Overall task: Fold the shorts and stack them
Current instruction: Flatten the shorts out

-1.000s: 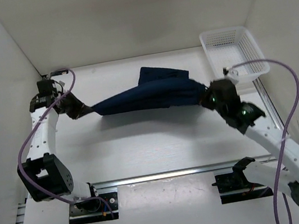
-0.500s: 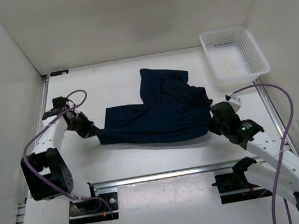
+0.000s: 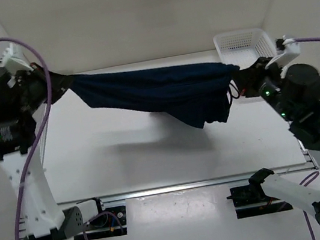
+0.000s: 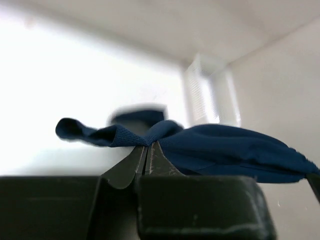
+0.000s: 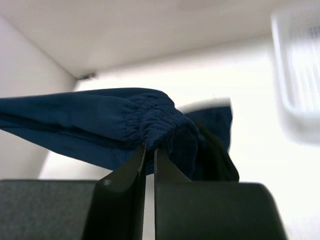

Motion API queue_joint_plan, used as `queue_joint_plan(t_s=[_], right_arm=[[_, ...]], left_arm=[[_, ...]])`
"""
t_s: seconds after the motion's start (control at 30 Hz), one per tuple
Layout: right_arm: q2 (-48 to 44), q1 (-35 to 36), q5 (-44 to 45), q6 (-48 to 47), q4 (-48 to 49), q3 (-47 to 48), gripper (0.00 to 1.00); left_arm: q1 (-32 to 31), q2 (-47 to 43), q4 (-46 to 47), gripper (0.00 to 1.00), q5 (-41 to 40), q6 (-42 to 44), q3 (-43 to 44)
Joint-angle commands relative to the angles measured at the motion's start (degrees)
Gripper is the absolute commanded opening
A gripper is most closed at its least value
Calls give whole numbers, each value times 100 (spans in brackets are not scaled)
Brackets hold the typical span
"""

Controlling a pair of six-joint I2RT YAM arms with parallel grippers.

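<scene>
The left pincer is clamped tight on one end of the shorts, and the right pincer is pinched onto the gathered waistband at the other. The shorts hang stretched between them above the counter, sagging in the middle, apparently clear of it.

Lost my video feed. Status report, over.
Left gripper shut on shorts. Right gripper shut on shorts. Shorts stretched midair between them. White basket beside right gripper.
</scene>
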Motion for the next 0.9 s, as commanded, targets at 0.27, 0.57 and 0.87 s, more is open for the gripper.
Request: queue_joint_plan(t_s=[0.27, 0.57, 0.87], right_arm=[[-225, -8, -1114, -1127, -754, 2386, 0], [-288, -8, -508, -1065, -1159, 2879, 0], [617, -8, 608, -1065, -880, 816, 0]], left_arm=[[49, -749, 11, 10, -755, -261, 2228], [49, -557, 151, 10, -1178, -367, 2795], [49, 515, 635, 10, -537, -130, 324]])
